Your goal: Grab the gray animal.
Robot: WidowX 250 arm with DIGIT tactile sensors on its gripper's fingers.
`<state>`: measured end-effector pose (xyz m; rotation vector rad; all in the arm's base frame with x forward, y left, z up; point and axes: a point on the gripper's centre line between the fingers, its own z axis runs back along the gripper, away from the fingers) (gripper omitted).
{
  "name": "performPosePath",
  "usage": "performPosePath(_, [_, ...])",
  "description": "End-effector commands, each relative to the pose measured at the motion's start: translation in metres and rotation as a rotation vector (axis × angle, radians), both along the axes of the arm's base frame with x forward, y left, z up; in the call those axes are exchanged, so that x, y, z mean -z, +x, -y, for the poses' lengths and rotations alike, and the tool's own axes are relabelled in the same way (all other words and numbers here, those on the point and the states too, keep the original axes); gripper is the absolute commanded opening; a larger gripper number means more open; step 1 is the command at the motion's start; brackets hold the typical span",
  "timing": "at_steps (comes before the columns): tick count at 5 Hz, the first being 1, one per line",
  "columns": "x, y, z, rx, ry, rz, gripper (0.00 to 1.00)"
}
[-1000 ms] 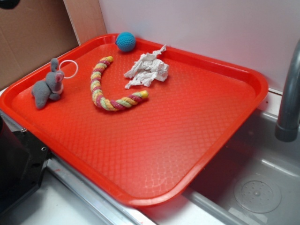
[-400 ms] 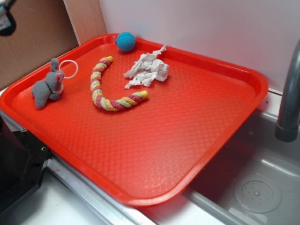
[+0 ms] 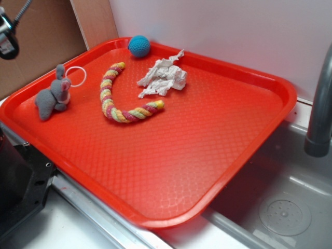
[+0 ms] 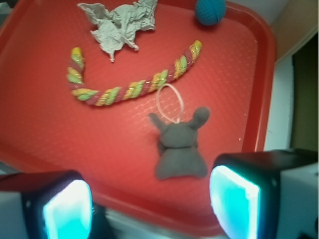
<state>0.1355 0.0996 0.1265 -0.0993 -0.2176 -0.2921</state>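
1. The gray animal (image 4: 179, 149) was seen lying near the tray's (image 3: 228, 171) left edge in the exterior view, with its thin white ring (image 4: 169, 102) resting on the tray just beyond its ears.

2. The gripper (image 4: 149, 199) was seen with its pads spread wide and nothing between them; in the wrist view the bunny lay ahead of the gap, nearer the right pad (image 4: 234, 201) than the left pad (image 4: 67, 206).

3. In the exterior view only a sliver of the arm (image 3: 8, 31) was caught at the top left corner, well above the tray.

4. A miss was judged possible: with the bunny off-centre, one pad could be brought down onto the plush and it could be pushed away.

5. The raised rim (image 4: 261, 99) sat just beside the toy, so a pad could be fouled on it during descent.

6. The ring could be snagged alone, leaving a dangling, insecure hold.

7. The braided rope (image 4: 134, 84) lay near the ears, apart from them; the paper wad (image 4: 119, 22) and teal ball (image 4: 209, 10) were well clear.

8. No brand, label or writing could be read anywhere.
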Motion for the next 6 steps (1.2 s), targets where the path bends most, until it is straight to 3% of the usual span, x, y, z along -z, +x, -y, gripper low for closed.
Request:
performPosePath(1, [0.042, 0.021, -0.015, -0.006, 0.086, -0.032, 1.00])
performPosePath(3, [0.086, 0.015, -0.005, 0.028, 0.160, -0.107, 1.00])
performPosePath(4, [0.104, 0.017, -0.013, -0.023, 0.191, -0.161, 1.00])
performPosePath(5, [0.112, 0.025, -0.023, -0.063, 0.187, -0.184, 1.00])
performPosePath(6, [0.115, 0.029, -0.025, -0.067, 0.191, -0.193, 0.00])
